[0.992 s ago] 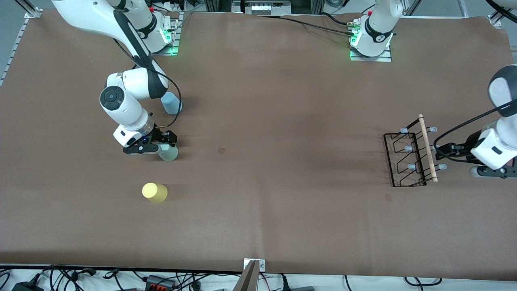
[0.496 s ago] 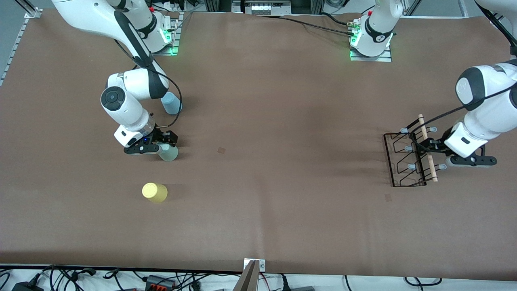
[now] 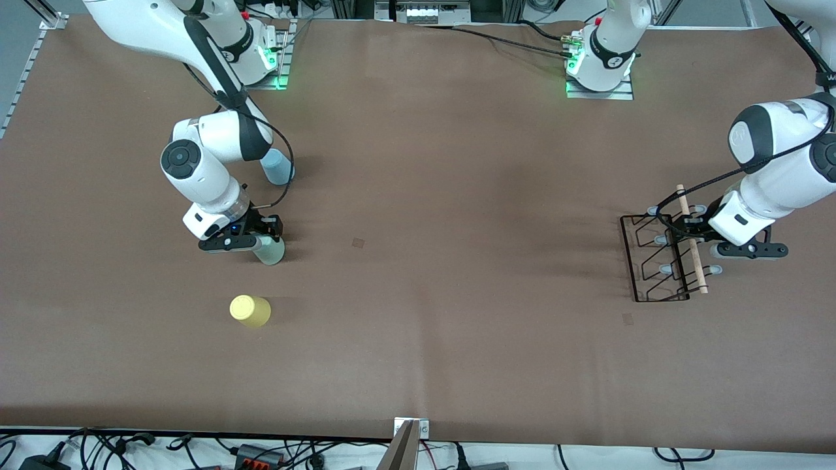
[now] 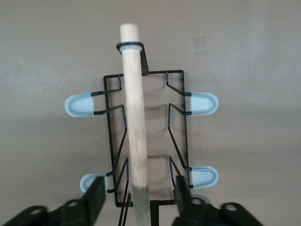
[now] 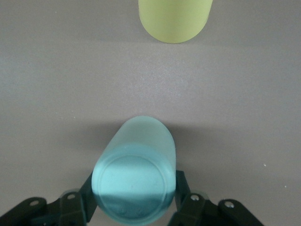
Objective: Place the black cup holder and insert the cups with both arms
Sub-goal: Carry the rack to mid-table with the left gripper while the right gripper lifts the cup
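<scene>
right gripper (image 3: 266,236) clenched on the mint cup (image 3: 272,250), ready to carry it; left gripper (image 4: 136,194) spread wide astride the wooden handle (image 4: 135,127) of the black cup holder (image 3: 656,258), at the left arm's end, lined up for a lift

Right gripper (image 3: 261,239) low at the right arm's end, wrist bent downward, fingers closed on a load. Left gripper (image 3: 690,230) raised at the left arm's end, fingers spread apart.
</scene>
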